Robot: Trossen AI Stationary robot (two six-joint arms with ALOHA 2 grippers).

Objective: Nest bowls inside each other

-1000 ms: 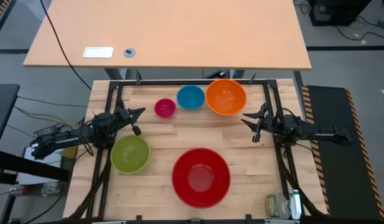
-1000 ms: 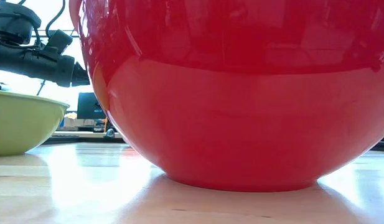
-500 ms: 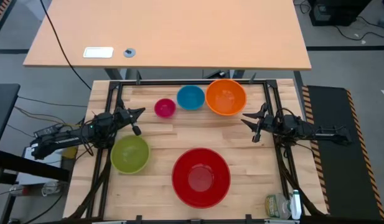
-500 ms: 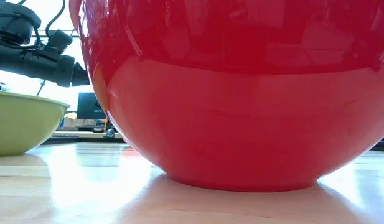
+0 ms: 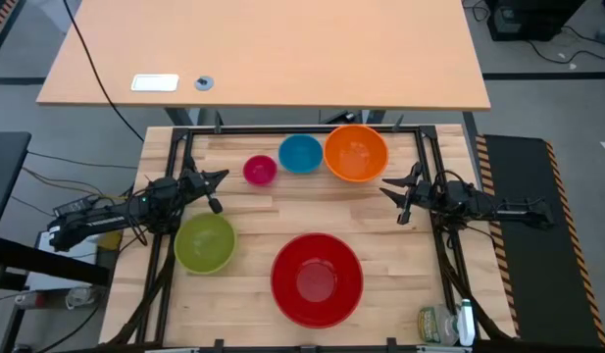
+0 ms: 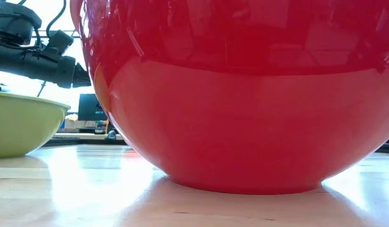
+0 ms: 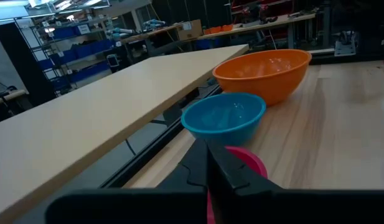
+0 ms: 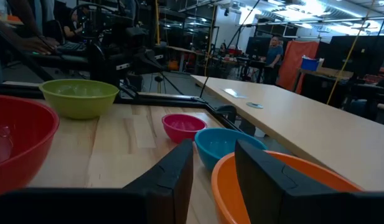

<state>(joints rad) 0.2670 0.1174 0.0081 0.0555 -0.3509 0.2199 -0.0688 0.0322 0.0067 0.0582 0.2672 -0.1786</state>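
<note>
Five bowls rest upright on their bases, apart from each other, on the wooden table. The red bowl (image 5: pixel 317 279) is near the front edge and fills the low view (image 6: pixel 244 94). The yellow-green bowl (image 5: pixel 204 243) is at the left. The pink (image 5: pixel 260 170), blue (image 5: pixel 300 154) and orange (image 5: pixel 356 153) bowls stand in a row at the back. My left gripper (image 5: pixel 216 191) hovers level at the left edge, shut and empty (image 7: pixel 208 158). My right gripper (image 5: pixel 394 196) hovers level at the right edge, open, with nothing between its fingers (image 8: pixel 213 171).
A black frame rail (image 5: pixel 282 129) runs round the table. A light desk (image 5: pixel 263 54) stands beyond the far edge. Bottles (image 5: pixel 447 324) sit at the near right corner. Bare wood (image 5: pixel 302 208) lies between the two grippers. A person (image 8: pixel 276 46) stands far off in the room.
</note>
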